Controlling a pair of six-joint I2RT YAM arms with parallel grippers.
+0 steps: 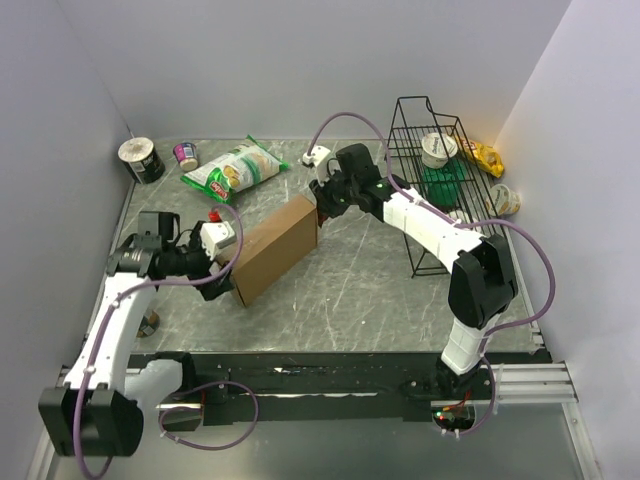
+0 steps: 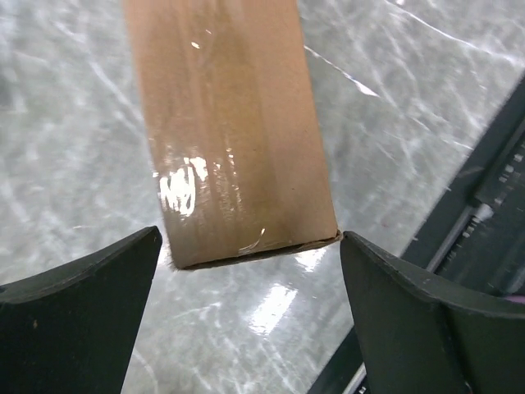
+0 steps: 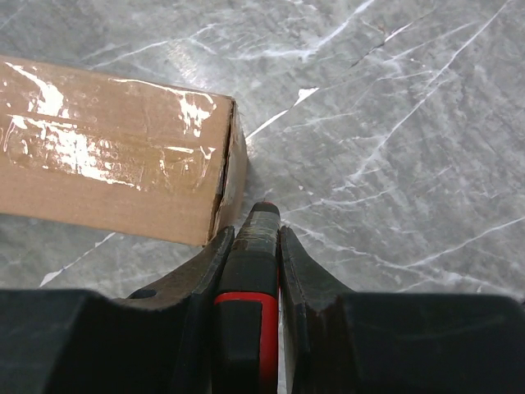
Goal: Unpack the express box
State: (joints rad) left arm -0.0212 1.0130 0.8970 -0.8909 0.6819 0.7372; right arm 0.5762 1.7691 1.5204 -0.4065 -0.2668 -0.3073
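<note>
The left end effector (image 2: pixel 250 246) is seen with its two fingers (image 2: pixel 82 316) spread wide apart. The express box is held between them. One end of the express box (image 2: pixel 230 131) is seen in the gap, in the upper middle of the left wrist view. The fingers grip it.

The right end effector (image 3: pixel 256 236) is clamped on a black and red tool (image 3: pixel 250 279) at the bottom middle of the right wrist view. The tip of the tool is pointed out over the desk (image 3: pixel 394 123), just beside a corner of the box. The box is seen at the left of that frame. Shiny clear tape (image 3: pixel 74 148) is stuck along its top.

In the top view, the box is held up above the grey desk, a little left of the middle of the frame. It is set on a slant between the two end effectors. A green and white snack bag (image 1: pixel 232 170) is seen above it, toward the upper left. A black wire basket (image 1: pixel 440 225) is seen at the upper right, and a cup (image 1: pixel 438 148) is held inside it.
</note>
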